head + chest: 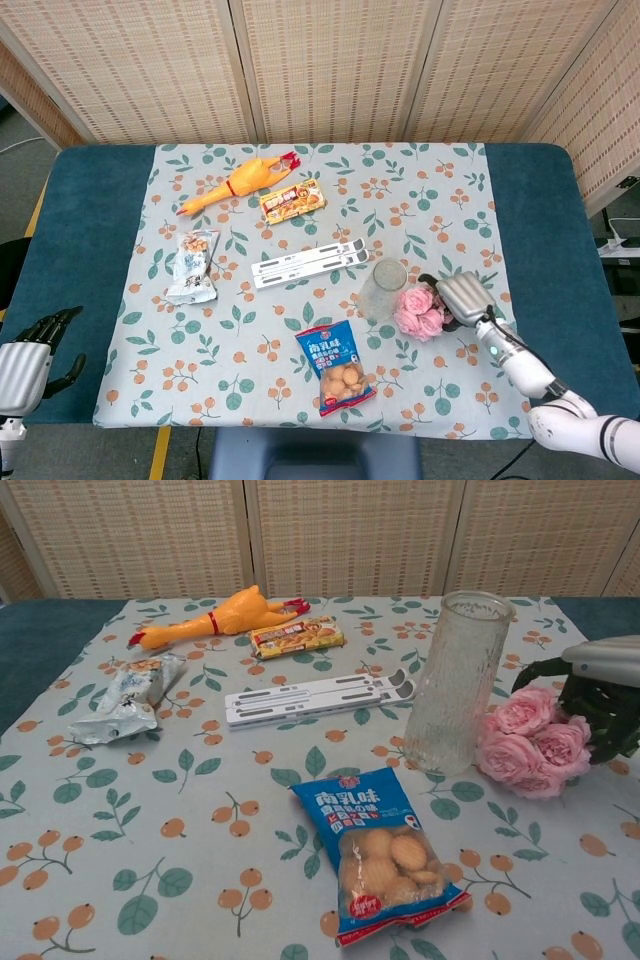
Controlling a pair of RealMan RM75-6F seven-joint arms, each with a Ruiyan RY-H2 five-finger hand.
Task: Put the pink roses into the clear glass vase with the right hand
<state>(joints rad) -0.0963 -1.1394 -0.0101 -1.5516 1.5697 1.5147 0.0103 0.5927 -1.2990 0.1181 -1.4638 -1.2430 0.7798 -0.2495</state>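
The clear glass vase (387, 289) (457, 680) stands upright on the floral cloth, right of centre. Just right of it lies a bunch of pink roses (420, 311) (530, 742), blooms toward the vase and resting on the cloth. My right hand (462, 295) (605, 670) sits over the bunch's green leaves and stems, fingers curled down around them; the stems themselves are hidden under the hand. My left hand (32, 355) hangs off the table's near-left corner, holding nothing, its fingers apart.
A blue biscuit bag (336, 368) (385, 855) lies in front of the vase. A white folding stand (310, 265), a silver snack wrapper (192, 266), a yellow rubber chicken (240, 180) and an orange snack packet (292, 201) lie farther back and left.
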